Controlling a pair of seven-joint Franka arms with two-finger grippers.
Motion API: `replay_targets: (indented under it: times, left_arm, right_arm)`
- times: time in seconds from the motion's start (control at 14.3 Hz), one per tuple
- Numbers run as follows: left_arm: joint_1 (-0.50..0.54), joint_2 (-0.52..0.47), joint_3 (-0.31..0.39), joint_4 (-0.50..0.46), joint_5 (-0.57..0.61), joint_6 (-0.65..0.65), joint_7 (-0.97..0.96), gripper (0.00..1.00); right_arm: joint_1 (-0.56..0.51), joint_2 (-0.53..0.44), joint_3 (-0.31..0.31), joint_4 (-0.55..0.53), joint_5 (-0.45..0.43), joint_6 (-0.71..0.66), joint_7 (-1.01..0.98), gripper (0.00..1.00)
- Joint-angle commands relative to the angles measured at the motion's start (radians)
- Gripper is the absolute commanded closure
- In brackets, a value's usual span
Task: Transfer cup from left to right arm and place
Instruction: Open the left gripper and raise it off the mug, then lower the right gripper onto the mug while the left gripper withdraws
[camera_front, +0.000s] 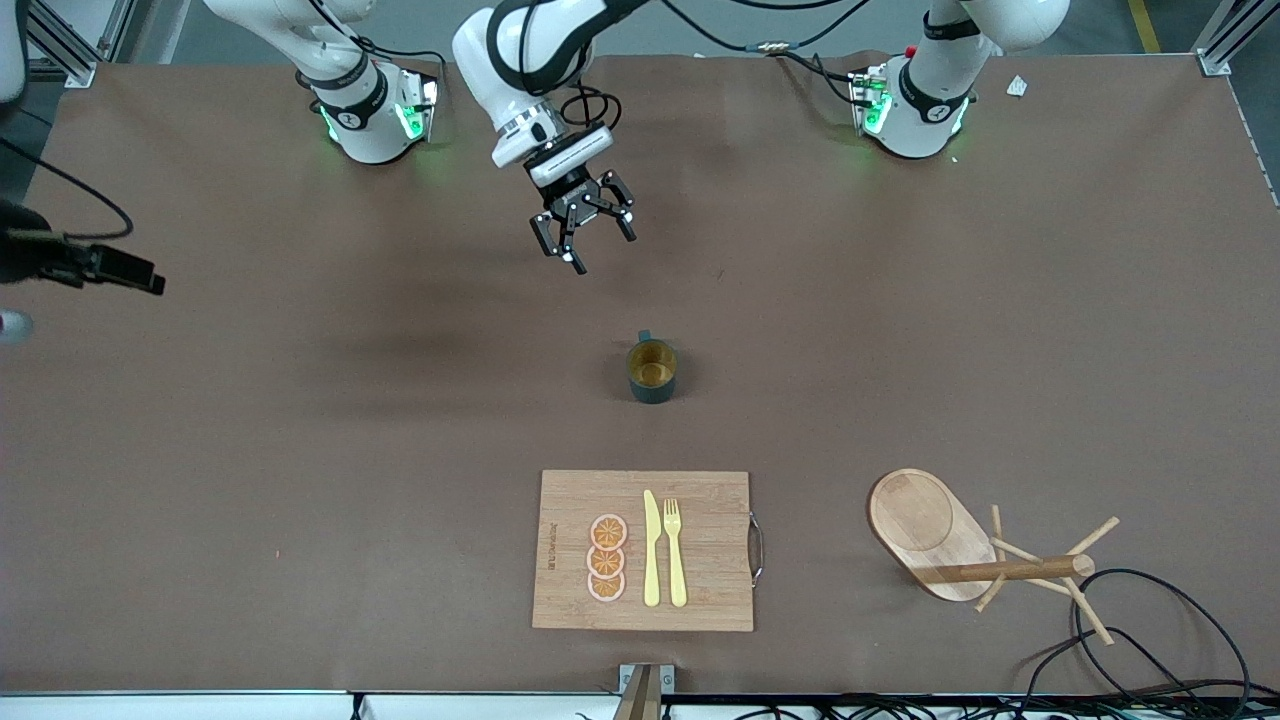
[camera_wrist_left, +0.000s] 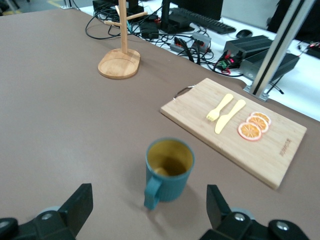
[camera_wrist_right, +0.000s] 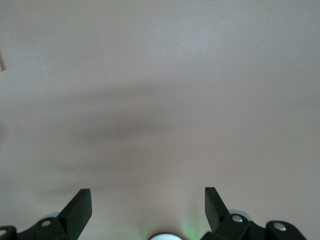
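nothing of the task is done yet: the cup is ungrasped, so pickup, handover and placing all remain. at the right arm's end, the right gripper (camera_wrist_right: 147, 216) waits over bare table (camera_front: 300, 450), fingers wide apart and empty. the left gripper (camera_front: 583, 228) hangs over the table's middle, facing the cup (camera_front: 652, 370), jaws spread wide and holding nothing. the cup stands upright near the centre, handle toward the robots. nearer the front camera lies a board (camera_front: 710, 495) with a knife (camera_front: 651, 548), fork (camera_front: 676, 550) and orange slices (camera_front: 606, 558). toward the left arm's end stands a mug tree (camera_front: 935, 525). the surface is plain brown; cables (camera_front: 1150, 640) and metal framing edge the room.
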Motion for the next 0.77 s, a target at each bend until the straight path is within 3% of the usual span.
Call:
replay_targets:
  times: [0.0, 0.21, 0.35, 0.49, 0.7]
  left_arm:
    - [0.094, -0.109, -0.007, -0.028, -0.079, 0.001, 0.151, 0.0]
    - [0.197, -0.17, -0.007, -0.027, -0.11, 0.004, 0.393, 0.0]
    - [0.27, -0.193, -0.011, -0.025, -0.118, 0.019, 0.498, 0.0]
    - [0.352, -0.224, -0.011, -0.024, -0.173, 0.05, 0.62, 0.0]
    - [0.482, -0.271, -0.011, -0.024, -0.283, 0.128, 0.798, 0.0]
  right_arm:
    - [0.0, 0.019, 0.013, -0.003, 0.023, 0.04, -0.023, 0.0]
    - [0.023, 0.045, 0.015, -0.067, 0.135, 0.132, -0.015, 0.0]
    - [0.087, 0.045, 0.015, -0.15, 0.141, 0.223, 0.021, 0.0]
    - [0.174, 0.045, 0.015, -0.197, 0.143, 0.284, 0.179, 0.0]
    - [0.315, 0.079, 0.015, -0.211, 0.143, 0.35, 0.34, 0.0]
